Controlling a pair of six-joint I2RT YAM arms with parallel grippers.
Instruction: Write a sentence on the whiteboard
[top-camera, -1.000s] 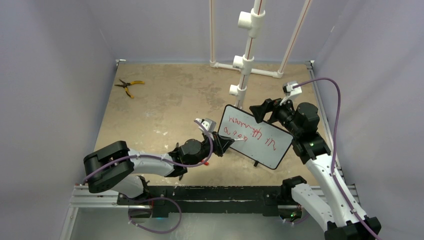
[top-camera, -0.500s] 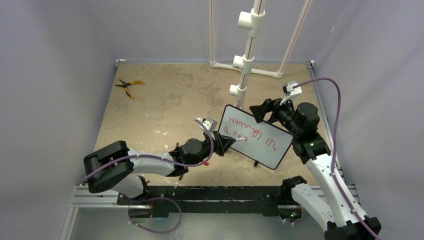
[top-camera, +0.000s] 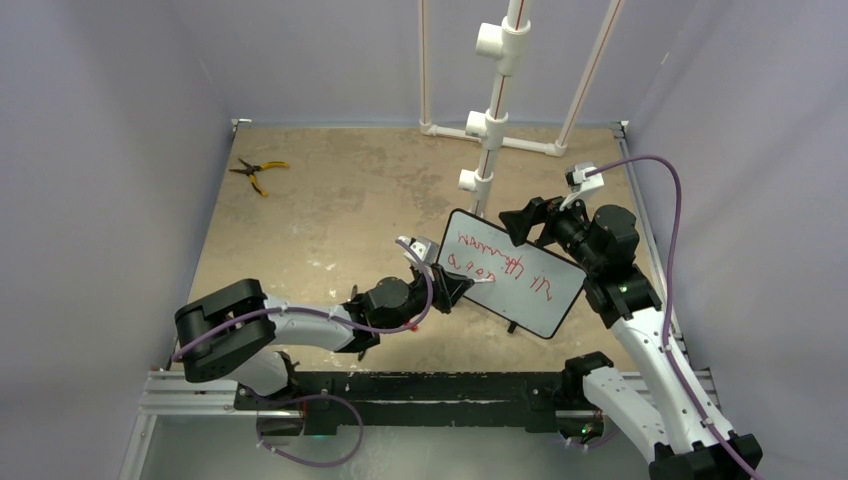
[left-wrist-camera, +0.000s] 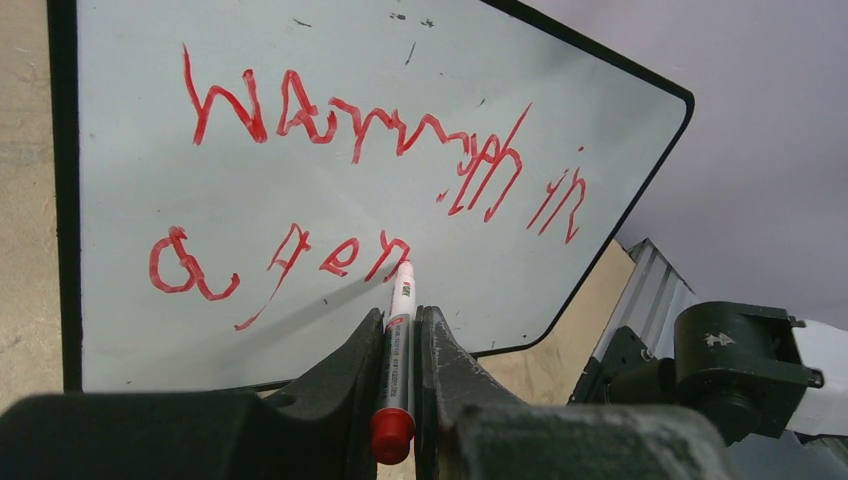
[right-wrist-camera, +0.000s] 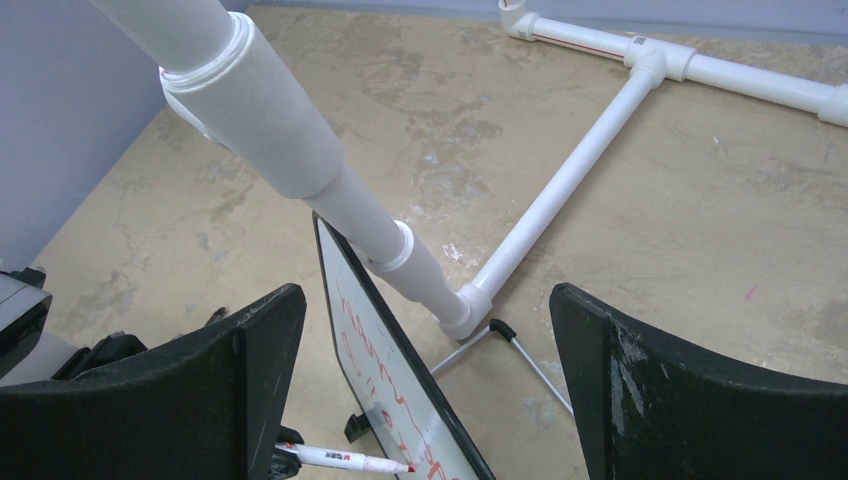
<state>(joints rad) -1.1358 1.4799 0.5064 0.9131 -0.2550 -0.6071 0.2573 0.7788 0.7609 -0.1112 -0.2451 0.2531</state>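
Note:
The whiteboard (top-camera: 540, 300) stands tilted on the table right of centre, its white face toward my left arm. The sentence (top-camera: 495, 262) is red scrawl in two lines; the left wrist view shows the upper line (left-wrist-camera: 380, 130) and a shorter lower line. My left gripper (top-camera: 450, 287) is shut on a red-capped marker (left-wrist-camera: 398, 340), whose tip touches the board (left-wrist-camera: 300, 60) at the end of the lower line. My right gripper (top-camera: 522, 222) is open at the board's far top edge. Its jaws stand wide on either side of the board (right-wrist-camera: 372, 345), and the marker (right-wrist-camera: 345, 460) shows below.
A white PVC pipe frame (top-camera: 490, 110) rises just behind the board and crosses the right wrist view (right-wrist-camera: 300, 150). The board's wire stand (right-wrist-camera: 515, 345) rests on the table behind it. Yellow-handled pliers (top-camera: 258, 172) lie at the far left. Grey walls enclose the table.
My left arm has shifted a little to the right, carrying the marker tip along the lower line. The right arm and the board have not moved.

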